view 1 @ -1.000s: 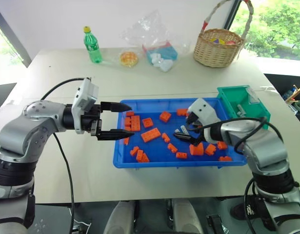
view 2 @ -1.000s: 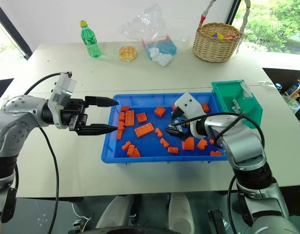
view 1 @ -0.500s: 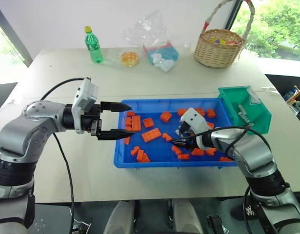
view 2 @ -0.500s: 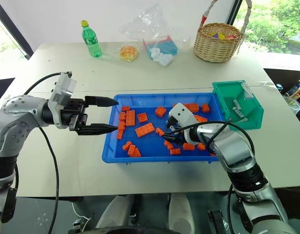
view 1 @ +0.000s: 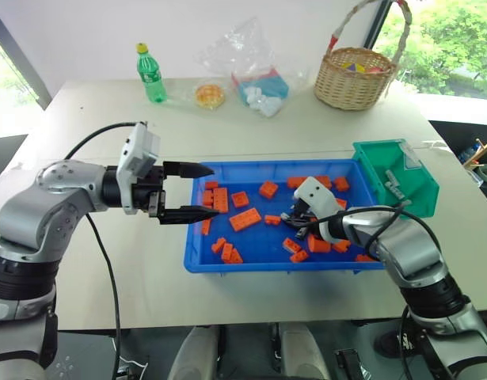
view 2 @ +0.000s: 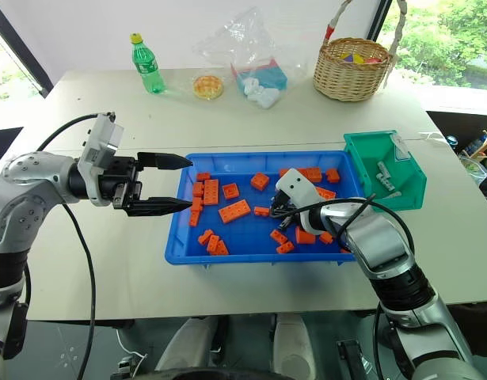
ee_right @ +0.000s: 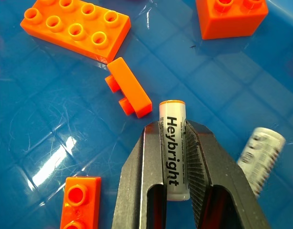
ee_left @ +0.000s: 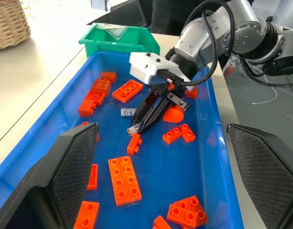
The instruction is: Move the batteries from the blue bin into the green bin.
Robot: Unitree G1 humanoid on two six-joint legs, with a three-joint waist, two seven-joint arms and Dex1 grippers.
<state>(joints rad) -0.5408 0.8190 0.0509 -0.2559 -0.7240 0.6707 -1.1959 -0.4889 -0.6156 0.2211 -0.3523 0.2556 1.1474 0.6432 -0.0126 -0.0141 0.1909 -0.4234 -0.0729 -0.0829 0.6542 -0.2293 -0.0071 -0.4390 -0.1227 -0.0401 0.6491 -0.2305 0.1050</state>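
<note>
Right wrist view: battery point(ee_right: 174, 149) lengthwise along gripper point(ee_right: 175, 162).

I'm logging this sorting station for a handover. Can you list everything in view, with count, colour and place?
blue bin: one, bright blue, middle of the table
toy bricks: many, orange, scattered in the blue bin
batteries: one white, printed Heybright, between the right claw's fingers; one more lying beside it on the bin floor; at least two silver-grey in the green bin
green bin: one, teal green, at the blue bin's right end
wicker basket: one, tan, far right of the table
bottle: one, green, yellow cap, far left
clear bag: one, holding blue and white items, far middle
small round container: one, yellowish, beside the bag
table: one, pale
left claw: open, at the blue bin's left end
right claw: shut on a battery
</note>
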